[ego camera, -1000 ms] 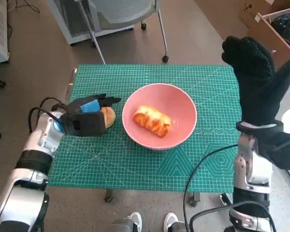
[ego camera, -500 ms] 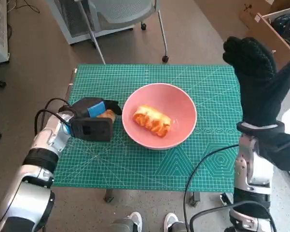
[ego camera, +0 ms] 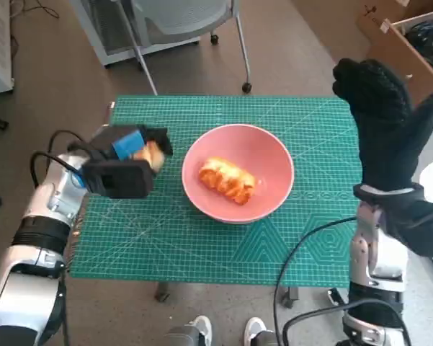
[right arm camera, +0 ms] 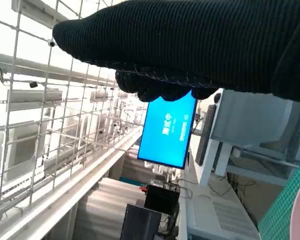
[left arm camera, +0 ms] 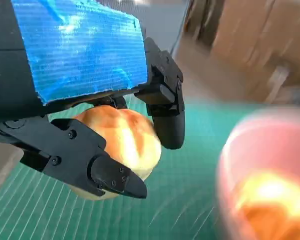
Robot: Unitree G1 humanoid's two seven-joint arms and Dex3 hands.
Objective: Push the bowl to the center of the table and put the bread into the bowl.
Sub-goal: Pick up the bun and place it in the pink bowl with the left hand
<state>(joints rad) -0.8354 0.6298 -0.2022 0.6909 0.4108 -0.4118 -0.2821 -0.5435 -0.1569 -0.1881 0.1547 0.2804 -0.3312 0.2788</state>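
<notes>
Bread roll (left arm camera: 117,145) gripped inside left hand (ego camera: 122,169), beside bowl (ego camera: 274,148).

Bowl (ego camera: 238,173): smooth pink, looks like plastic or glazed, soft sheen. Bread roll (left arm camera: 121,145) in left robot hand (ego camera: 122,169): golden crust, slightly glossy. Second bread (ego camera: 228,180) in bowl: shiny orange-brown glaze. Left robot hand: matt black plastic w/ glossy blue tape. Right robot hand (ego camera: 385,122): black knitted cloth, rough. Table (ego camera: 202,238): matt green cutting mat, printed grid. Forearms: pale, smooth shell.

Left hand (ego camera: 122,167) seemingly clasped shut, right hand (ego camera: 386,122) raised, fingers spread
</notes>
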